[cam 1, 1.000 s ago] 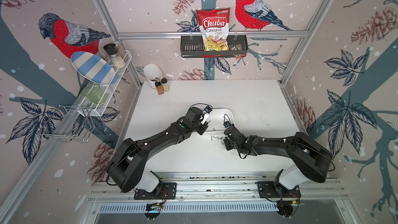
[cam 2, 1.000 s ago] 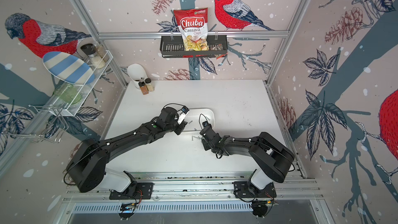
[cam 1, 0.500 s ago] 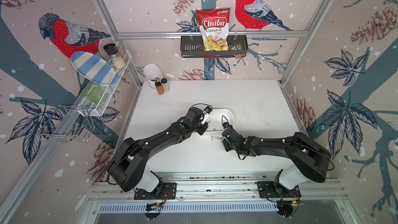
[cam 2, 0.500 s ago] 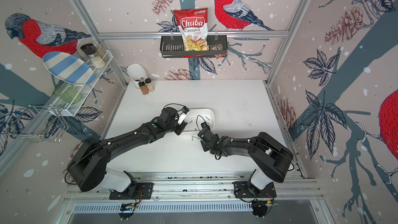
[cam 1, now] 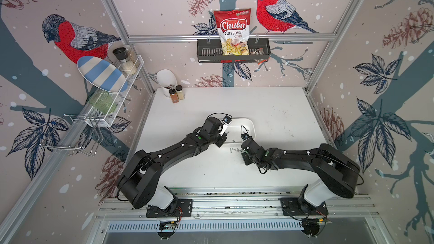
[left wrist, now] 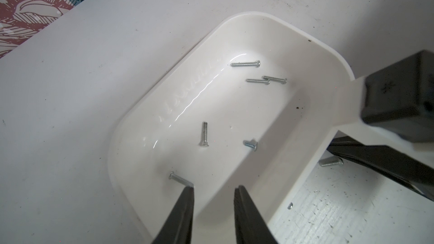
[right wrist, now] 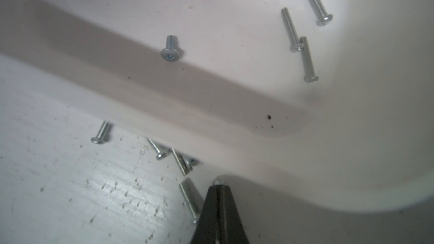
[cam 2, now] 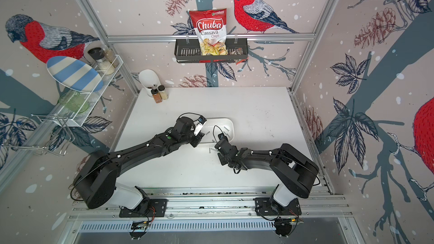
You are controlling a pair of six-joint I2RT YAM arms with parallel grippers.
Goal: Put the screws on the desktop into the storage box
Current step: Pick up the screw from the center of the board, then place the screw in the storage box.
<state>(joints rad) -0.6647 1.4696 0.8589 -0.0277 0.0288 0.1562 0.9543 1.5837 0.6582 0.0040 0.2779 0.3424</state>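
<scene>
While the left arm's black pincer [left wrist: 213, 187] hangs over one end of the shallow white plastic storage box [left wrist: 234, 113], its jaws stand apart with nothing between them. The tip of one finger [left wrist: 185, 198] covers the shaft end of a screw lying on the box floor. Six small silver-grey metal screws [left wrist: 204, 134] lie inside the box in the left wrist view. Three long ones are grouped toward the end away from the pincer, two of them touching. A long one and a stubby one lie near the middle, and the sixth is the one by the finger. In both top views the box sits near the middle of the large white scuffed bench [cam 1: 270, 109], between the two arms' wrists.

The right arm's pincer [right wrist: 218, 185] sits low just outside the box's near long wall [right wrist: 211, 104]. Its jaws are closed tight on a pinched screw [right wrist: 217, 180], of which only the rounded head shows at the tips. At least four loose screws [right wrist: 101, 133] lie on the bench beside it. One lies alone, a close pair lies at the foot of the wall, and one lies just beside a finger. In a top view this cluster [cam 1: 234, 150] lies just outside the box's near side.
</scene>
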